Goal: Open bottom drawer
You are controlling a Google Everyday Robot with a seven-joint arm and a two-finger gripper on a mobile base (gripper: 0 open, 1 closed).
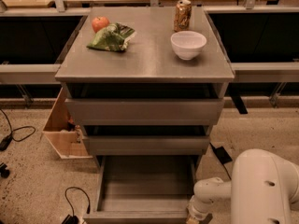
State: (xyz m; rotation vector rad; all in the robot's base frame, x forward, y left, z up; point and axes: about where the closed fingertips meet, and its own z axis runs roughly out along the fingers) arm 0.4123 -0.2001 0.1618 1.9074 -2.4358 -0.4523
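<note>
Hidden/cut off first: pincer sits at the very bottom edge of the view, just beside the right front corner of the bottom drawer. It is cropped by the frame, so whether it is open, closed or gripping can't be told, nor whether it touches the drawer. White robot arm reaches in from the lower right, with its bulky housing partly out of frame

Bottom drawer is the lowest of the three and stands open, slid out toward the camera. Its front lip is clipped by the frame edge. Inside only a bare grey tray floor shows, and the back part is in shadow under the middle drawer

Top drawer and middle drawer each show a dark gap above the front; contents not visible

On the counter: apple at back left touching a crumpled green bag, drink can upright at back right, white bowl just in front of the can, its white inside and outer side showing

Left of the cabinet a wooden box is partly hidden behind it; something lies inside, too dark to identify. Cables on the floor at left, one end running out of frame
</note>
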